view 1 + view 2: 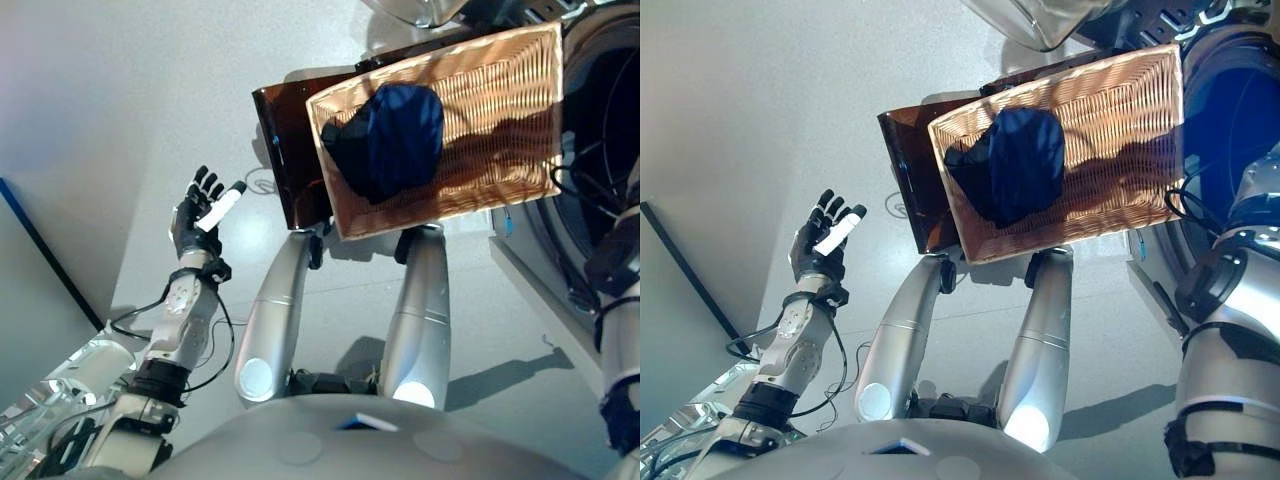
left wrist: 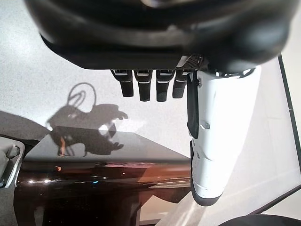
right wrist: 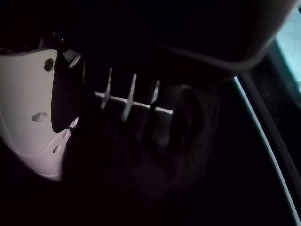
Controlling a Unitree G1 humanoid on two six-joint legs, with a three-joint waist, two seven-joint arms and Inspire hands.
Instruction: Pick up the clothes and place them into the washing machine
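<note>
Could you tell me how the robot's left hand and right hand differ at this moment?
The left hand is raised in the open over bare floor, away from the wicker basket; the right hand shows only in its wrist view, in a dark space. The left hand's fingers are straight and hold nothing; the right hand's fingers are too dark to read. Both thumbs bear a white cover.

My left hand (image 1: 822, 243) raised open over bare floor (image 1: 730, 120), dark blue cloth (image 1: 1012, 165) in the wicker basket (image 1: 1110, 120), washer drum (image 1: 1230, 110) beside it, possibly open
</note>
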